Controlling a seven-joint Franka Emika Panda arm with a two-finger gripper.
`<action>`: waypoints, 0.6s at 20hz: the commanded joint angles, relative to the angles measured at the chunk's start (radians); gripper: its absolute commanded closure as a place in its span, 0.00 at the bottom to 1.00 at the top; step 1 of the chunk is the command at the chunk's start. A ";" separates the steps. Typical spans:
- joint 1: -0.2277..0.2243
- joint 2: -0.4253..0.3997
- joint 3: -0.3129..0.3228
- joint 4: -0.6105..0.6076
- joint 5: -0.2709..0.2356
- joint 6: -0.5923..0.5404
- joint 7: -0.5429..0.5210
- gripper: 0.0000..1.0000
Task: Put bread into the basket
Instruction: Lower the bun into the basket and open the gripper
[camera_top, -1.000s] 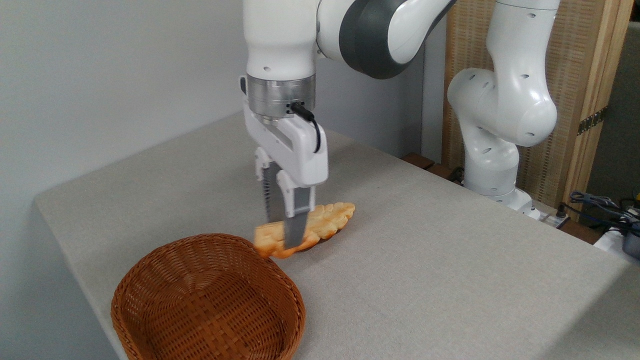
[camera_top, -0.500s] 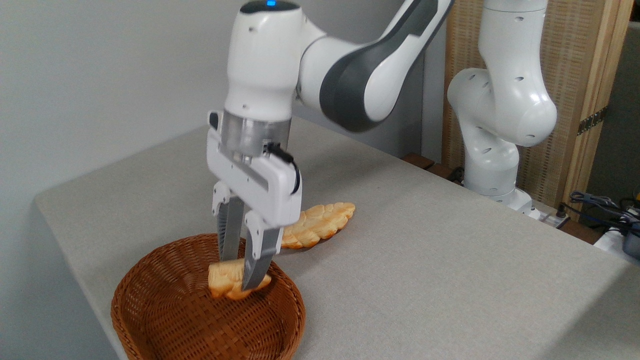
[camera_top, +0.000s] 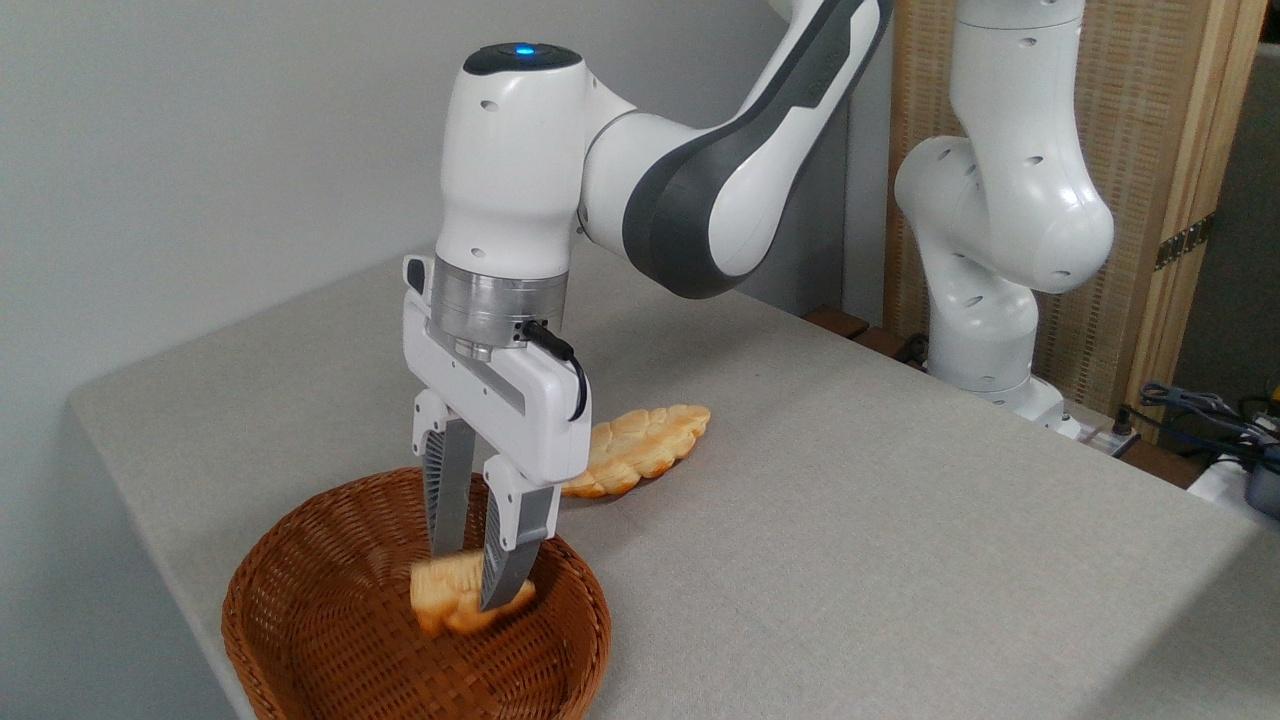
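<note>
Start at the basket (camera_top: 300, 610), which sits at the near left corner of the worktop (camera_top: 850, 520); everything below is placed against it. Its brown woven rim is whole and its floor shows bare on the left half.

Move right across the basket and you meet the bread (camera_top: 450, 597), a small golden bun. It hangs inside the rim, over the right half of the floor, between the two fingers of your claw (camera_top: 472, 590). The claw is part open around the bun and points down at a tilt. You cannot tell from this view whether the bun's underside touches the weave or hangs just clear of it.

That is the relation your next move turns on: the bun lies directly below the claw and already within the basket's walls, so nothing sideways looks needed. In my judgement you only have to part the fingers further, perhaps after easing down a little, and then lift straight up so the fingers clear the right rim.

Further right, outside the basket and just behind its far rim, a longer braided loaf (camera_top: 640, 447) lies flat on the worktop. Leave it.
</note>
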 joint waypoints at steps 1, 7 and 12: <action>-0.006 -0.002 0.002 0.009 -0.016 0.006 -0.013 0.00; -0.007 -0.048 -0.001 0.032 -0.015 -0.014 -0.089 0.00; -0.007 -0.104 -0.021 0.096 -0.006 -0.239 -0.132 0.00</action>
